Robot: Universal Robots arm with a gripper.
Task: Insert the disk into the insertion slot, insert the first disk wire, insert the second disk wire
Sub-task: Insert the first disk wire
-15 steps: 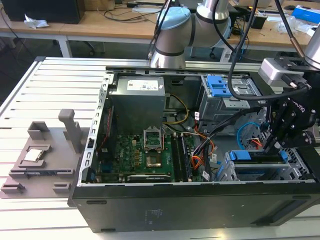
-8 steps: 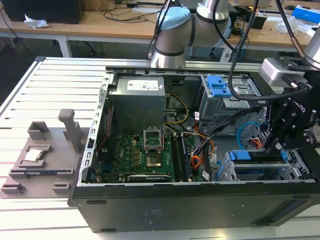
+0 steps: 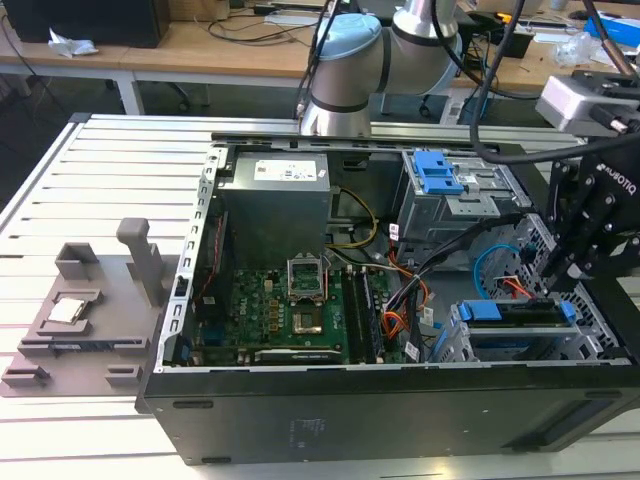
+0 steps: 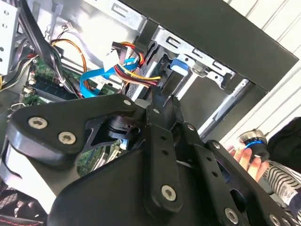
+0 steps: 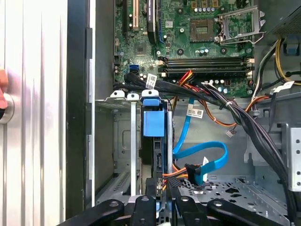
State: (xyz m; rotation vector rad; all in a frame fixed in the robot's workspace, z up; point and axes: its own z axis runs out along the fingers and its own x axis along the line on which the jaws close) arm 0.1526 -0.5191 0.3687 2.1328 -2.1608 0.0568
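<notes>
The computer case (image 3: 300, 410) lies open on its side. Inside it, the metal drive cage (image 3: 500, 346) holds the disk (image 3: 515, 312), which sits in the bay directly under the jaws. In the first wrist view, the blue frame (image 5: 154, 120) of the disk sticks out just ahead of the jaws. The gripper (image 3: 565, 280) hangs over the end of the disk; the jaws are part open.

The light blue cable (image 5: 202, 153) loops just beside the jaws, and its dark plug (image 5: 193, 172) lies close to the edge of the disk. The red wire bundle (image 4: 137, 66) runs up towards the jaws from the side. I cannot tell whether either wire is plugged in.

A thick black cable bundle (image 5: 244, 122) crosses beyond the blue loop, between the jaws and the green circuit board (image 5: 207, 42). A larger grey drive box (image 3: 455, 205) with a blue latch (image 3: 437, 172) stands well behind the jaws. Outside the case wall, a person's hand (image 4: 244, 157) rests on a round knob (image 4: 254, 143).
</notes>
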